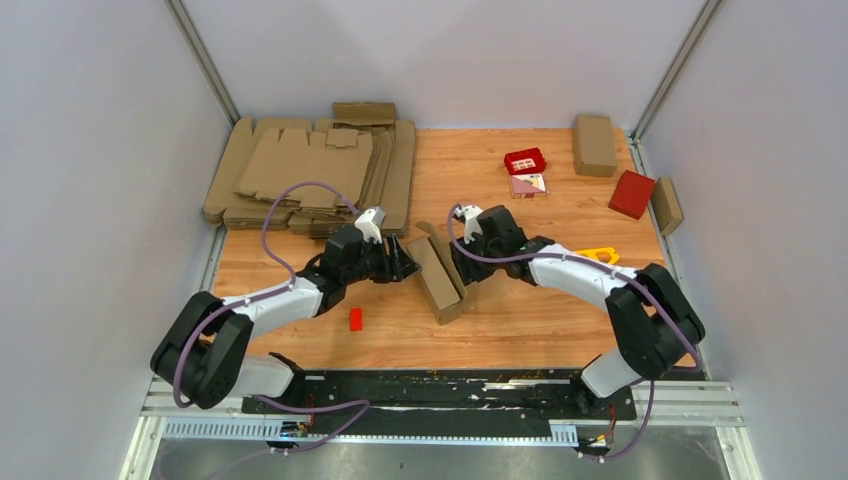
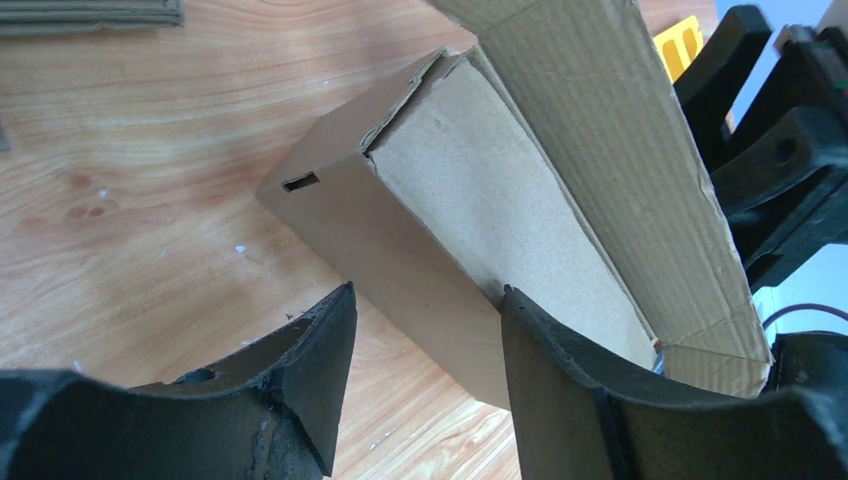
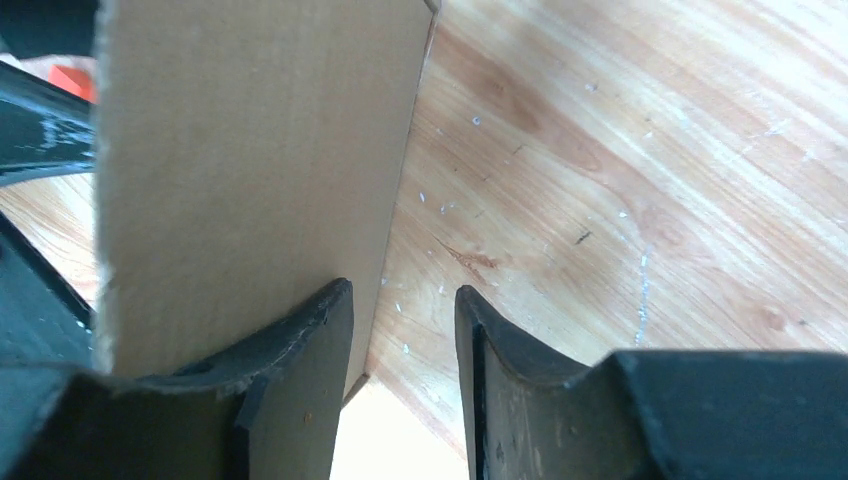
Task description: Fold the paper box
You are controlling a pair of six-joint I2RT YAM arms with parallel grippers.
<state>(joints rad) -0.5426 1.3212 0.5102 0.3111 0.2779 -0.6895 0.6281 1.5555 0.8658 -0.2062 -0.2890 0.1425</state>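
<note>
The paper box [image 1: 438, 275] is a brown oblong carton lying in the middle of the table, partly formed, with its long lid flap standing up. My left gripper [image 1: 405, 265] is at its left side, open. In the left wrist view the box [image 2: 420, 230] fills the middle; the gripper [image 2: 425, 300] is open with its right fingertip [image 2: 510, 300] touching the box's wall edge. My right gripper [image 1: 462, 268] is at the box's right side. In the right wrist view it [image 3: 400, 290] is open, its left finger [image 3: 320, 320] lying against a cardboard panel [image 3: 250, 150].
A stack of flat cardboard sheets [image 1: 310, 170] lies at the back left. Two folded brown cartons [image 1: 594, 145] [image 1: 666, 205], two red boxes [image 1: 525, 160] [image 1: 632, 193] and a yellow triangular frame [image 1: 598, 255] are on the right. A small red block [image 1: 355, 318] lies near the left arm.
</note>
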